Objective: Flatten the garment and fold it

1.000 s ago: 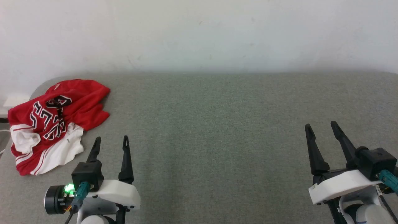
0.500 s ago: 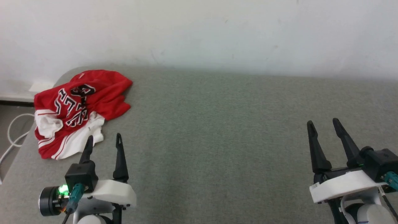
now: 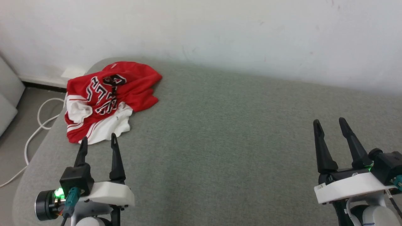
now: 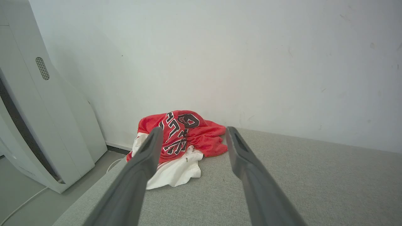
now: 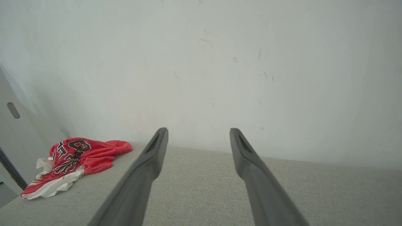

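The garment (image 3: pixel 108 100) is a red jersey with white striped sleeves and black lettering, lying crumpled in a heap at the far left corner of the grey surface (image 3: pixel 220 131). It also appears in the left wrist view (image 4: pixel 182 138) and the right wrist view (image 5: pixel 75 160). My left gripper (image 3: pixel 98 140) is open and empty, its fingertips just short of the heap's near white edge. Far to the right, my right gripper (image 3: pixel 329 124) is open and empty, well away from the garment.
A white wall (image 3: pixel 201 31) runs along the back of the surface. Left of the rounded corner the floor (image 3: pixel 19 125) drops away, with a white cable (image 3: pixel 37 125) lying on it and a pale grey appliance (image 4: pixel 34 119) standing beside the wall.
The head camera has swung to the left, so the garment sits further right in the picture and the floor has come into view. Both grippers stay open.
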Available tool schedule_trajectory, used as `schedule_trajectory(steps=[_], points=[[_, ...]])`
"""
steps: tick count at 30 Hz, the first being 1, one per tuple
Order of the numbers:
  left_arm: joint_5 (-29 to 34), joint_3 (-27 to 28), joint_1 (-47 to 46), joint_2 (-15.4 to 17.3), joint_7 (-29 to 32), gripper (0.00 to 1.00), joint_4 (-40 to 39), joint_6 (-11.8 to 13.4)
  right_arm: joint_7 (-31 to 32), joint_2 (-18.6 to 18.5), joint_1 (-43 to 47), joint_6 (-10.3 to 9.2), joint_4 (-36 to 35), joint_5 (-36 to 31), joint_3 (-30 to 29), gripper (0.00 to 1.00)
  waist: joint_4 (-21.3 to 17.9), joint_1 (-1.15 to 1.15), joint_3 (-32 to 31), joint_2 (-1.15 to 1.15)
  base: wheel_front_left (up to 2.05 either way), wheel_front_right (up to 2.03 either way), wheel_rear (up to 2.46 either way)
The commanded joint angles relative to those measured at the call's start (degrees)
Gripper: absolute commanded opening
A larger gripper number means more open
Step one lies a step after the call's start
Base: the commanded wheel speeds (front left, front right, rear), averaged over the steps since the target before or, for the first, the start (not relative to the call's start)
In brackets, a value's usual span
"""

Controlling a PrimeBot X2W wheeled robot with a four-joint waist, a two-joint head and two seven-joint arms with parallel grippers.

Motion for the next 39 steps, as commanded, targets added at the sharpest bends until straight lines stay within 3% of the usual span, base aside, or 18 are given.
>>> schedule_trajectory(steps=[1, 24, 39], points=[[-0.3, 0.3, -0.8, 0.1, -0.8, 1.0, -0.1, 0.7, -0.7, 0.1, 0.2, -0.03, -0.2, 0.7, 0.0, 1.0, 1.9, 0.0, -0.1, 0.0, 0.0, 0.0, 0.0], [-1.7, 1.4, 0.0, 0.1, -3.5, 1.0, 0.7, 3.2, -3.5, 0.2, 0.8, -0.04, 0.1, 2.0, 0.7, 1.0, 12.7, 0.0, -0.1, 0.0, 0.0, 0.0, 0.0], [-2.5, 2.4, -0.1, 0.2, -5.2, 1.0, 1.5, 4.2, -5.1, 0.2, 1.0, -0.05, 0.1, 3.6, 0.8, 1.0, 16.7, 0.0, 0.1, 0.0, 0.0, 0.0, 0.0]])
